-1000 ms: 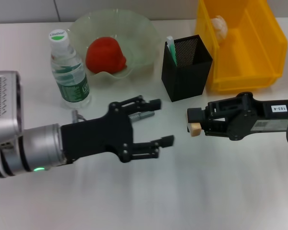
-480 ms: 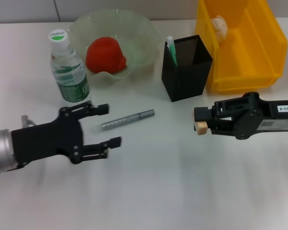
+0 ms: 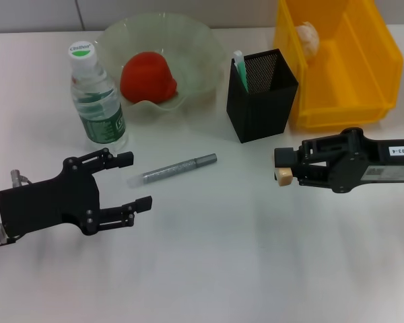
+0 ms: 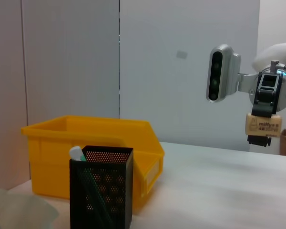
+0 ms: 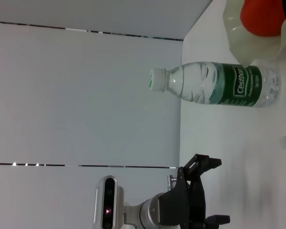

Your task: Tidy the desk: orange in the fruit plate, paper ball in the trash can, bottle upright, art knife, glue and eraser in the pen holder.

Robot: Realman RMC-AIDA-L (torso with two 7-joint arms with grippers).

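Observation:
My right gripper [image 3: 283,168] is shut on a small beige eraser [image 3: 283,176] and holds it above the table, to the right of and nearer than the black mesh pen holder [image 3: 262,94]. The left wrist view shows that eraser [image 4: 263,125] pinched and hanging in the air. A green-and-white glue stick [image 3: 239,64] stands in the holder. The silver art knife [image 3: 175,169] lies flat on the table. Left of the knife, my left gripper [image 3: 137,180] is open with nothing in it. The bottle [image 3: 96,97] stands upright. The orange [image 3: 148,77] rests in the glass fruit plate [image 3: 202,47].
The yellow bin [image 3: 363,74] at the back right holds the paper ball [image 3: 308,35]. In the right wrist view the bottle [image 5: 214,85] and the left gripper [image 5: 200,200] show. The pen holder [image 4: 101,191] stands close to the bin's front corner.
My left arm has drawn back to the left, uncovering the art knife. The right gripper with the eraser has shifted slightly to the right.

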